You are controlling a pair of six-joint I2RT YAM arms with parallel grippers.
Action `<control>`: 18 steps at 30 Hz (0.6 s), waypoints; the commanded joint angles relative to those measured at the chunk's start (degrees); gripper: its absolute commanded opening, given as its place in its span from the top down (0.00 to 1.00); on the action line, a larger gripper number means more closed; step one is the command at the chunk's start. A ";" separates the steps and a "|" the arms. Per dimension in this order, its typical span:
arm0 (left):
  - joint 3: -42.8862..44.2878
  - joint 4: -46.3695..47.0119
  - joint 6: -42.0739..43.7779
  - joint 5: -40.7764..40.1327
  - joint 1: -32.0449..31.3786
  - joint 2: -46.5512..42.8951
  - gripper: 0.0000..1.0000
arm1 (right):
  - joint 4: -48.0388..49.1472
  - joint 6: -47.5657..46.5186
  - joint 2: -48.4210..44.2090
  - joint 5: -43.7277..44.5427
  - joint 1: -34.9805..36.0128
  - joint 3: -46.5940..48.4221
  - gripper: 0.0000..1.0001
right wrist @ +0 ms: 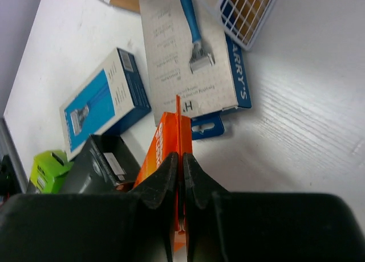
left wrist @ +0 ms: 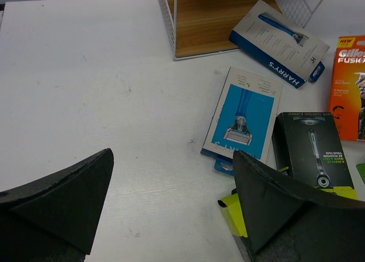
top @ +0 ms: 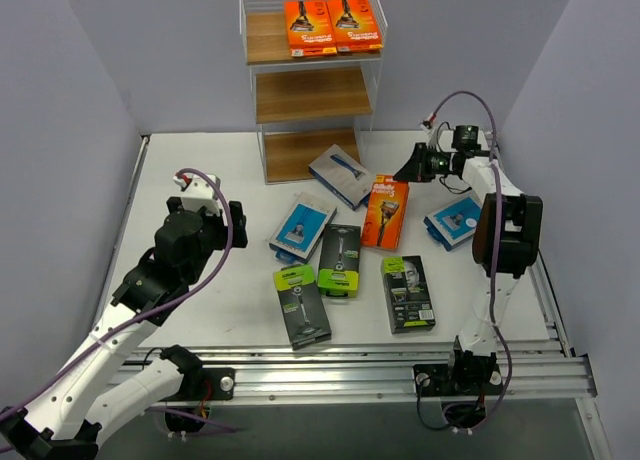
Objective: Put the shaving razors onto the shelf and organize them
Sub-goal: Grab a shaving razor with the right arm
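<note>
1. Presently, pickup: right gripper clamped on the thin top edge of the orange razor pack, which is tipped up near the shelf.
2. Left gripper gapes (idle).
3. Next, by my judgement: lift it cleanly to the shelf.

glossy card razor packs, wooden shelf boards, seemingly matt table.

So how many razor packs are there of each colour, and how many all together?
Orange razor packs: 3
Black and lime-green razor packs: 3
Blue and white razor packs: 3
Total: 9
</note>
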 commanded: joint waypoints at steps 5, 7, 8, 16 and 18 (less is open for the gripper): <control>2.33 1.58 -0.53 1.40 0.34 -0.53 0.06 | 12.72 19.10 -17.23 17.79 5.66 -7.37 1.00; 2.33 1.49 -0.53 1.49 0.34 -0.53 0.06 | 13.34 21.39 -19.26 19.48 7.08 -9.83 1.00; 2.33 1.40 -0.53 1.58 0.34 -0.36 0.06 | 14.47 24.10 -21.53 20.79 7.61 -10.80 1.00; 2.25 1.84 -0.44 2.90 0.34 -0.53 0.06 | 18.34 31.76 -34.81 33.19 16.83 -20.20 1.00; 2.16 2.02 -0.36 3.60 0.25 -0.27 0.06 | 19.84 33.26 -38.59 34.24 17.89 -22.76 1.00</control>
